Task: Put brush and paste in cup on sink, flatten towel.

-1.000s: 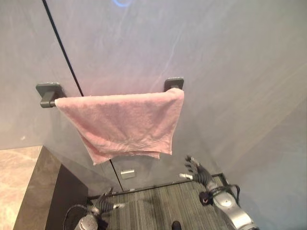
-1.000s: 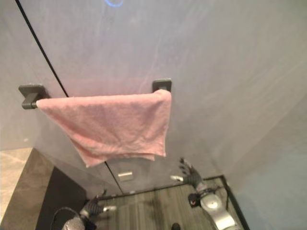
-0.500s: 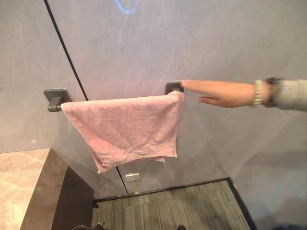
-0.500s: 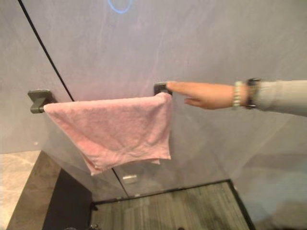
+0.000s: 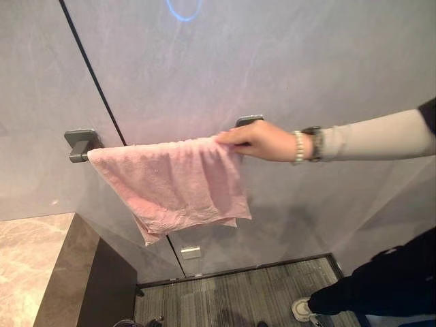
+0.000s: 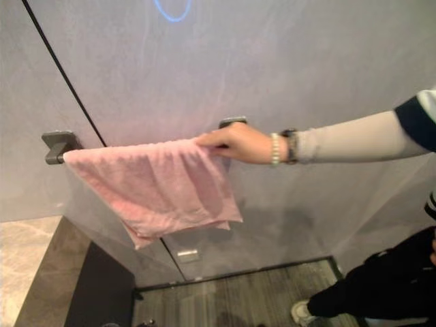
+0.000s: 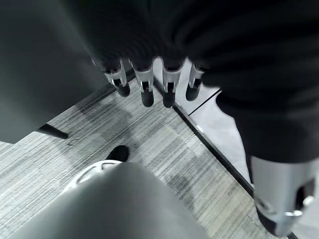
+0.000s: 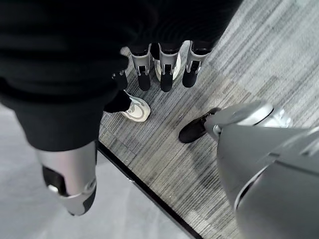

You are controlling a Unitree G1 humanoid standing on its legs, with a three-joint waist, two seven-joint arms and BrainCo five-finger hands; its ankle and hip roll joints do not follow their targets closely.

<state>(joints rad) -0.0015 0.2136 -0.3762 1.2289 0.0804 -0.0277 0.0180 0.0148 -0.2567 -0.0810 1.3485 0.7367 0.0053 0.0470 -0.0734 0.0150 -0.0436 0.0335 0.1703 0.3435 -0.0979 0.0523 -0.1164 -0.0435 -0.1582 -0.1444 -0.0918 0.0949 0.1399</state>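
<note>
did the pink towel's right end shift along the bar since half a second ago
Yes. The towel end that reached the right bracket now sits bunched toward the left bracket, pinched by the person's hand.

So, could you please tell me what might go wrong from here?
A person's hand grips the pink terry towel at the dark wall rail; if the robot reached in, it might hit that arm.

The towel hangs bunched and slanted, so it probably needs flattening afterwards.

Left hand and right hand hang open near the floor.
</note>
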